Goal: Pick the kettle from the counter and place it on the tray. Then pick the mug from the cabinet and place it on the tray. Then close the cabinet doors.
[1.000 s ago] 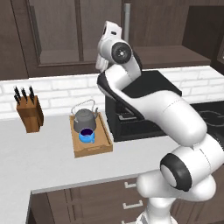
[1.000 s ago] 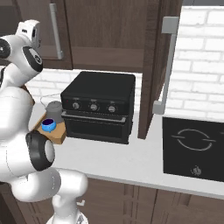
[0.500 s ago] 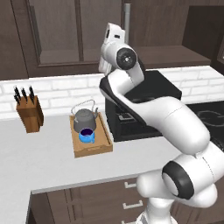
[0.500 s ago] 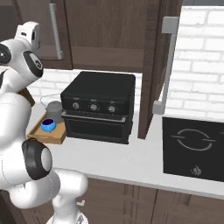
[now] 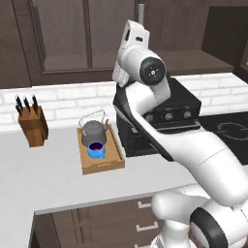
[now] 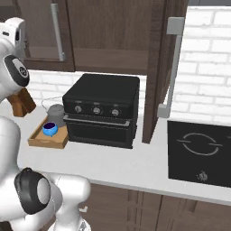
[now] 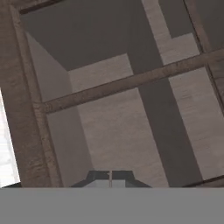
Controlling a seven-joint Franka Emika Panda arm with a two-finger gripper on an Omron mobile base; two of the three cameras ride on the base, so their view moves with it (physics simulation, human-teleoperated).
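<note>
Wooden tray [image 5: 101, 162] on desk [image 5: 43, 179] held kettle [image 5: 93, 133], mug [image 5: 96, 149]. Tool [image 7: 110, 176] closed, empty, facing cabinet [image 7: 105, 109]. Step: closing doors; next, push right door [image 6: 155, 67] shut.

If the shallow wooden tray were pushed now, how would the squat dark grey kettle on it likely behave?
The squat dark grey kettle looks wide and low, so probably slides with the shallow wooden tray rather than tipping. It may nudge the small blue mug in front of it.

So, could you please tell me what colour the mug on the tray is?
Bright blue; the mug shows best in the left base view, beside the kettle.
</note>
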